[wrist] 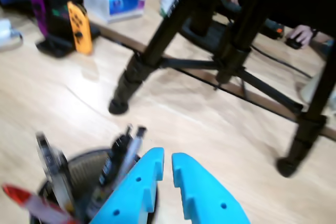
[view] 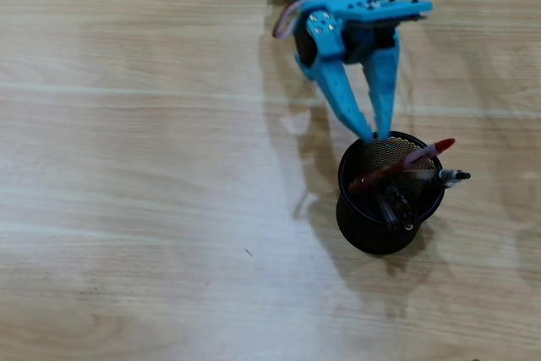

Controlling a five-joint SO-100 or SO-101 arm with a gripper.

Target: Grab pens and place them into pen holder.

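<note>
while jaws stand slightly parted and empty, gripper (view: 374,135) sits at upper rim of pen holder (view: 372,238), right of centre in overhead view. wrist view: gripper (wrist: 168,162) low centre, narrow gap, nothing between tips. red pen (view: 404,161) lies across holder mouth; other pens (view: 397,206) inside, one tip (view: 455,177) poking past right rim. no loose pens visible on table (view: 135,166). judgement: lift straight up clear of rim, avoid nudging cup or leaning pens.
</note>
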